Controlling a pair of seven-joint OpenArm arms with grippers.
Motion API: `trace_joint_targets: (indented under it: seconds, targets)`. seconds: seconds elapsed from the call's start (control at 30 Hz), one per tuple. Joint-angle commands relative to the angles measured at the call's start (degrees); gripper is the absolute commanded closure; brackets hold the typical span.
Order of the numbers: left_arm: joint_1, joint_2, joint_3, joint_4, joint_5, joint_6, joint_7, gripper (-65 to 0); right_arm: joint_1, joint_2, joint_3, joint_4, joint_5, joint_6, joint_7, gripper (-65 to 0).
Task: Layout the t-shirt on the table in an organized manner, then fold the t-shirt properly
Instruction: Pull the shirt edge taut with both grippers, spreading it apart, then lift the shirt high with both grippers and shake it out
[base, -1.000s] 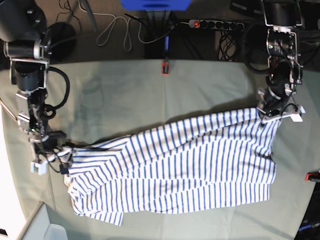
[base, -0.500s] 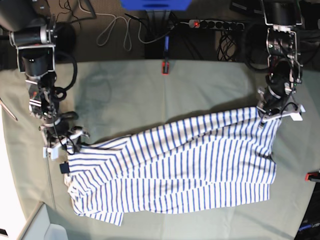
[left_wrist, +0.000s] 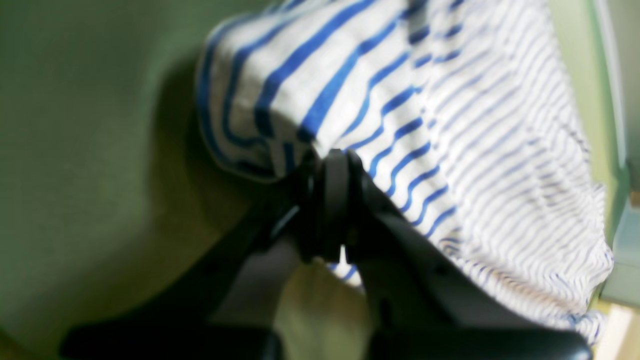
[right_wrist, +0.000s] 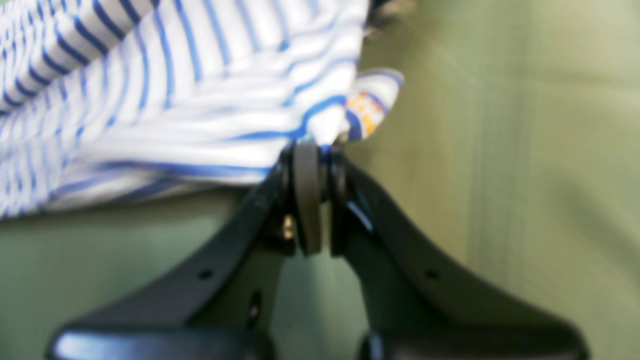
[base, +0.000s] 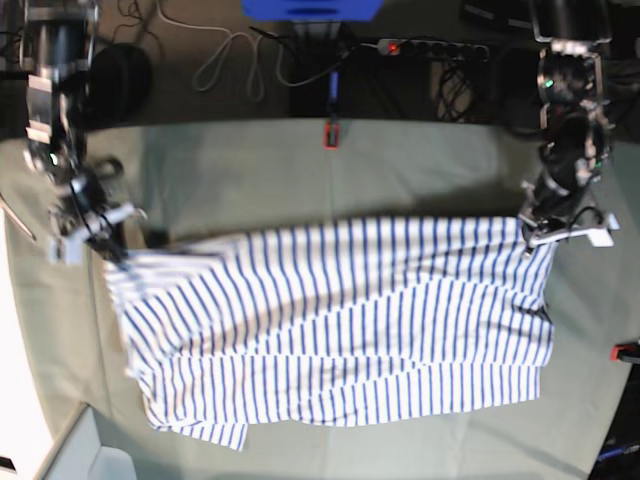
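The t-shirt (base: 350, 320), white with thin blue stripes, lies stretched across the table (base: 300, 170) in the base view. Its upper edge runs nearly straight between my two grippers. My right gripper (base: 108, 250) is shut on the shirt's upper left corner. The right wrist view shows that gripper (right_wrist: 312, 150) pinching a bunched cloth edge (right_wrist: 200, 110) just above the table (right_wrist: 525, 150). My left gripper (base: 530, 235) is shut on the upper right corner. In the left wrist view this gripper (left_wrist: 330, 160) clamps a fold of striped cloth (left_wrist: 350, 85).
A red clamp (base: 331, 134) sits on the table's far edge and another (base: 627, 351) on its right edge. Behind the table lie a power strip (base: 430, 48) and loose cables (base: 230, 60). A white box (base: 80, 455) stands at the near left corner.
My right gripper closed on the shirt's left corner and pulled it back and left, drawing the upper edge straight and spreading the cloth. The left gripper kept its hold and barely moved.
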Motion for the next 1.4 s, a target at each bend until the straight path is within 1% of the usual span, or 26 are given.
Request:
trace_joint_targets:
  seconds: [0.0,0.1,0.23,0.27,0.37,0.47,0.53,0.67,0.8,0.9,1.03,1.13,1.2,1.27,1.37]
  targets:
    - [0.3,-1.2,-0.5,2.3,-1.3,0.7,-1.2,0.0,-1.6,0.6,1.2,4.7,1.0,0.9,2.0,0.0]
    - [3.3,-2.6,-0.5,6.5,-1.2,0.7,-1.2,0.0,-11.0,-0.6,4.8,15.4,1.0,1.0,2.1,0.0]
    - [7.6,-4.0,-0.6,10.8,-1.1,0.8,-1.2,0.0,-20.4,-3.8,8.6,24.1,1.0,1.2,2.5,0.0]
    - [8.5,-4.5,-0.6,11.5,-1.0,0.8,-1.2,0.0,-21.8,-4.4,9.1,25.5,1.0,2.3,2.5,0.0]
    - [11.3,-5.3,-0.6,13.1,-1.1,0.8,-1.4,0.0,-25.0,-6.7,11.4,28.3,1.0,8.5,2.5,0.0]
    - [13.8,-5.3,-3.4,14.5,-1.2,0.8,-1.2,0.0,-27.1,-10.3,15.4,30.1,0.8,14.0,2.5,0.0]
    - [15.6,-5.1,-5.9,15.8,-1.2,0.7,-1.2,0.0,-28.1,-12.0,17.8,30.8,0.7,14.4,2.5,0.0]
    - [17.9,-5.1,-9.1,18.9,-1.3,0.7,-1.2,0.0,-30.0,-12.7,21.4,32.5,0.9,14.4,2.5,0.0]
    - [19.5,-5.1,-11.0,20.5,-1.3,0.7,-1.2,0.0,-31.2,-14.9,24.8,35.0,1.0,14.4,2.5,0.0]
    - [20.0,-5.1,-11.5,21.9,-1.3,0.7,-1.2,0.0,-31.2,-17.1,27.6,37.4,1.0,14.4,2.5,0.0]
    - [19.3,-5.1,-11.7,21.7,-1.2,0.7,-1.2,0.0,-30.6,-17.7,28.1,38.5,1.0,14.4,2.2,0.0]
    - [14.7,-5.6,-11.4,21.5,-1.0,0.7,-1.1,0.0,-27.6,-17.6,27.9,38.5,0.6,14.4,2.1,0.0]
    - [9.7,-5.6,-11.3,20.2,-0.6,0.7,-1.0,0.0,-23.4,-17.0,27.9,37.8,0.4,14.4,1.9,0.0]
    - [4.0,-5.6,-10.6,17.7,-0.6,0.7,1.1,0.0,-18.6,-16.7,27.9,36.9,-1.0,14.4,-0.4,0.0]
    - [-5.8,-5.3,-10.2,13.1,-0.7,0.7,7.0,0.0,-8.5,-16.6,28.2,35.8,-5.1,14.4,-9.2,0.0]
